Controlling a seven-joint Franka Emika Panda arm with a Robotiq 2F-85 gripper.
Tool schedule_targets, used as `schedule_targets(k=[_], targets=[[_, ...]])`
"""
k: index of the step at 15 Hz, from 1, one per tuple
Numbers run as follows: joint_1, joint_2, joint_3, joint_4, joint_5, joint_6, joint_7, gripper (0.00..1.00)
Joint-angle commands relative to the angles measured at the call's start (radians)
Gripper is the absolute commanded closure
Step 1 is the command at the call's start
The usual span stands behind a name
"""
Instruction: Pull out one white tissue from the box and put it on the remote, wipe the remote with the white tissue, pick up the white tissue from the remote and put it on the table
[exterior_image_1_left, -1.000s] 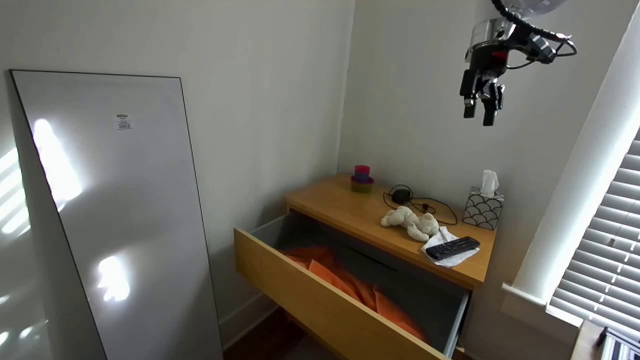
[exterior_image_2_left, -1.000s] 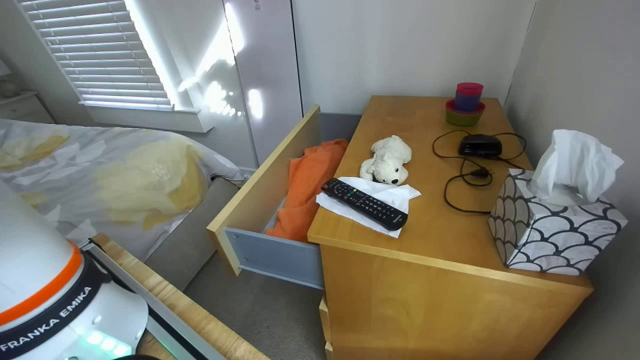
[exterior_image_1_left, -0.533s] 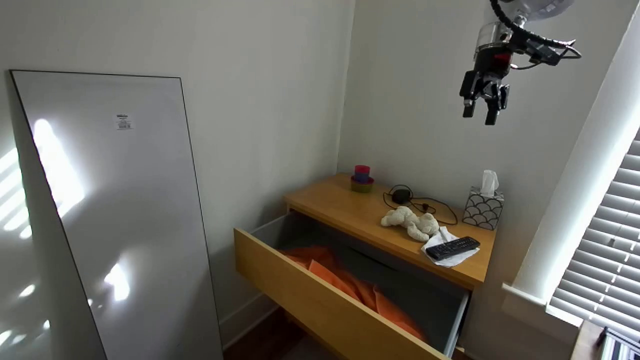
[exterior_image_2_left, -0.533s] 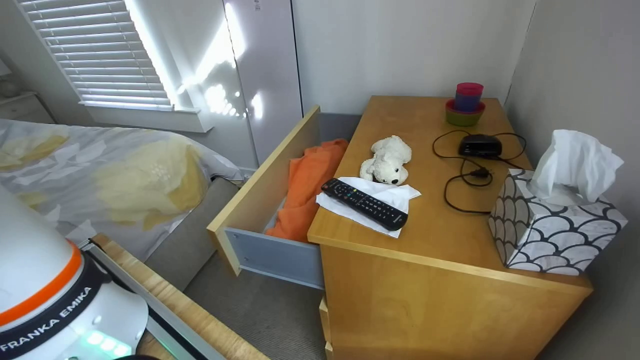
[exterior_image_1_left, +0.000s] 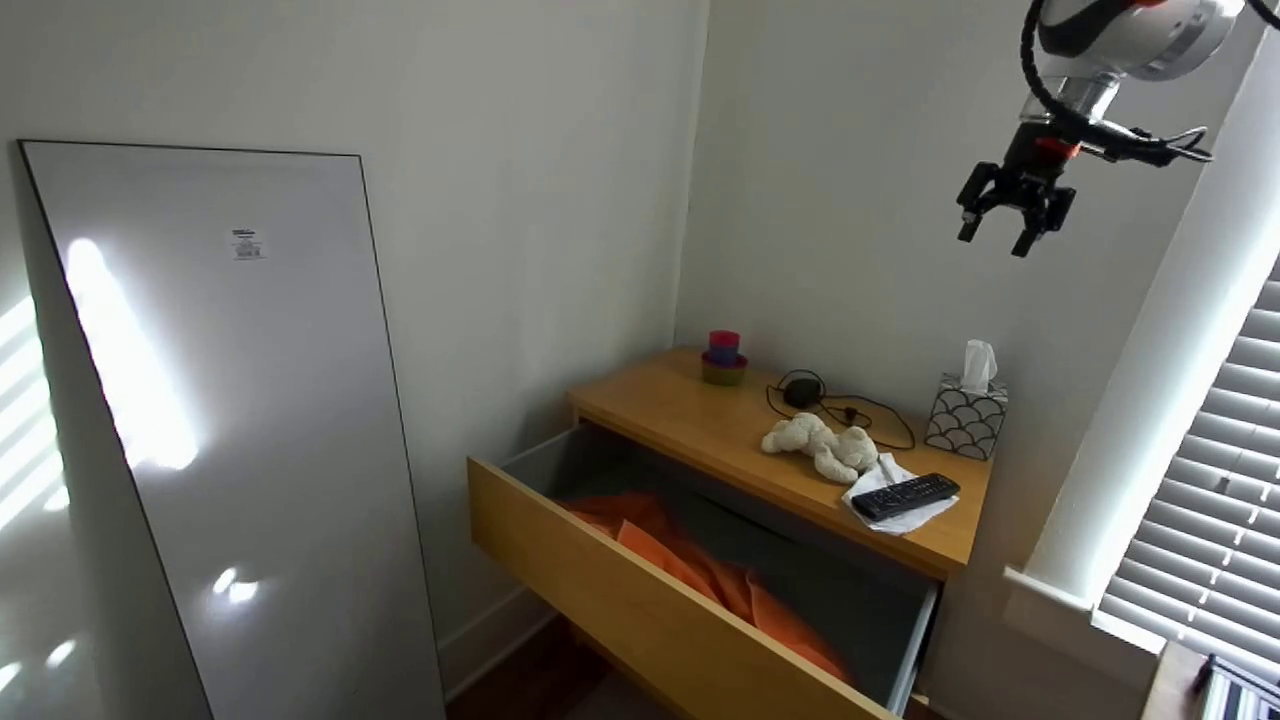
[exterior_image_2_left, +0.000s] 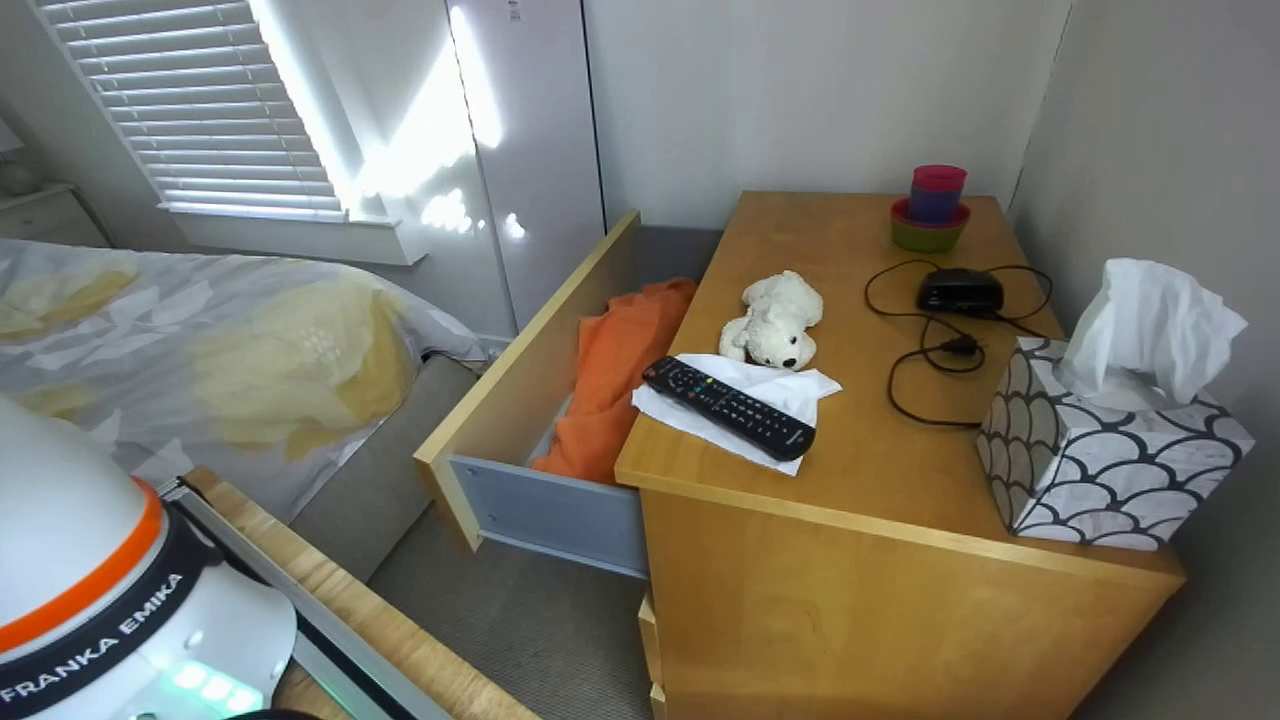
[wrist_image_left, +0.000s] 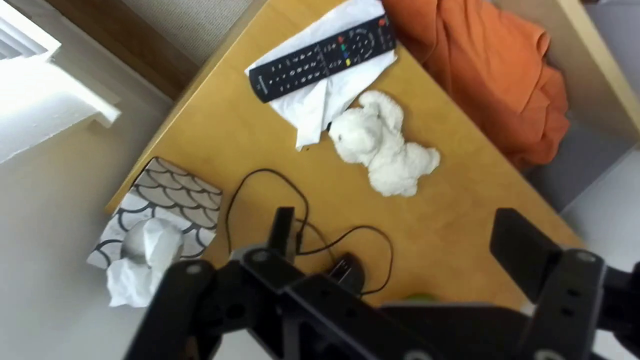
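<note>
The patterned tissue box (exterior_image_1_left: 966, 420) stands at the corner of the wooden dresser, with one white tissue (exterior_image_1_left: 979, 366) sticking up from its top. Box (exterior_image_2_left: 1120, 480) and tissue (exterior_image_2_left: 1150, 330) also show in an exterior view. The black remote (exterior_image_2_left: 730, 408) lies on a flat, creased white tissue (exterior_image_2_left: 805, 390) at the dresser's front edge. In the wrist view the remote (wrist_image_left: 322, 58) lies across that tissue (wrist_image_left: 312, 112); the box (wrist_image_left: 175, 190) is at lower left. My gripper (exterior_image_1_left: 995, 240) is open and empty, high above the dresser, its fingers wide apart in the wrist view (wrist_image_left: 397, 232).
A white plush dog (exterior_image_2_left: 780, 320) touches or nearly touches the flat tissue. A black adapter with cables (exterior_image_2_left: 960, 292) and stacked cups (exterior_image_2_left: 935, 210) stand further along the dresser. The drawer (exterior_image_2_left: 550, 520) is pulled out and holds an orange cloth (exterior_image_2_left: 620, 380). Walls rise behind.
My gripper has moved to the right in an exterior view and tilted, and its fingers look wider apart. The tissue box, remote, flat tissue and plush dog have not moved.
</note>
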Motion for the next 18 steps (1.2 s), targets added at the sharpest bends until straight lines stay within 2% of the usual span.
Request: schedule_targets(k=[1,6,7,9,12,18], targets=[[-0.036,0.072,-0.006,-0.011,-0.004,0.151,0.133,0.00],[-0.043,0.188,0.002,-0.005,-0.093,0.362,0.355,0.00],[-0.043,0.161,0.000,0.000,-0.050,0.310,0.281,0.00],[-0.042,0.194,0.001,0.001,-0.071,0.352,0.321,0.00],[-0.042,0.201,0.001,0.006,-0.075,0.356,0.330,0.00],[-0.082,0.381,-0.029,0.177,-0.059,0.335,0.380,0.00]])
